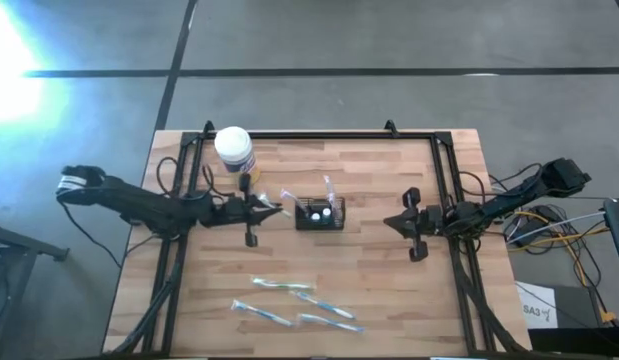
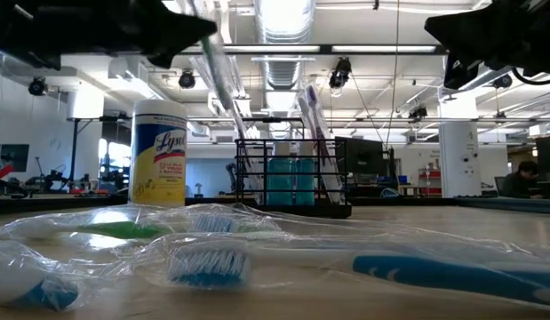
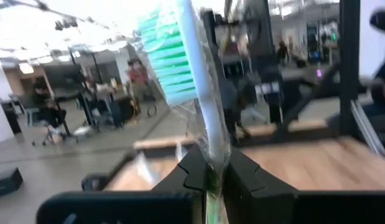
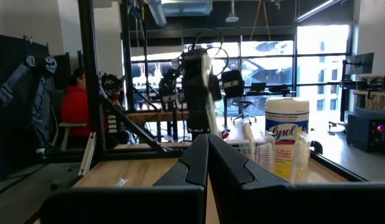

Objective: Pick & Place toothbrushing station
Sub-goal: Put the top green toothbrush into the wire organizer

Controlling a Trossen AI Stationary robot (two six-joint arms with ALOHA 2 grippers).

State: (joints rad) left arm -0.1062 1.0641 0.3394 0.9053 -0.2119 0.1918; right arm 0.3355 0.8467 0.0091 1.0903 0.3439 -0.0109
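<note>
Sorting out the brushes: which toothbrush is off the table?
The wrapped green-bristled toothbrush, held up in the left gripper beside the black holder. The other loose toothbrushes lie on the table's near side.

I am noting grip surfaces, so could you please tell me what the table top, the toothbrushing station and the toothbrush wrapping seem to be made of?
Table top: looks like wood, pale planks with visible grain.
Toothbrushing station: probably black wire or thin metal bars, since the room shows through it.
Toothbrush wrapping held in the left gripper: clear, crinkled, glossy film, likely plastic.
</note>
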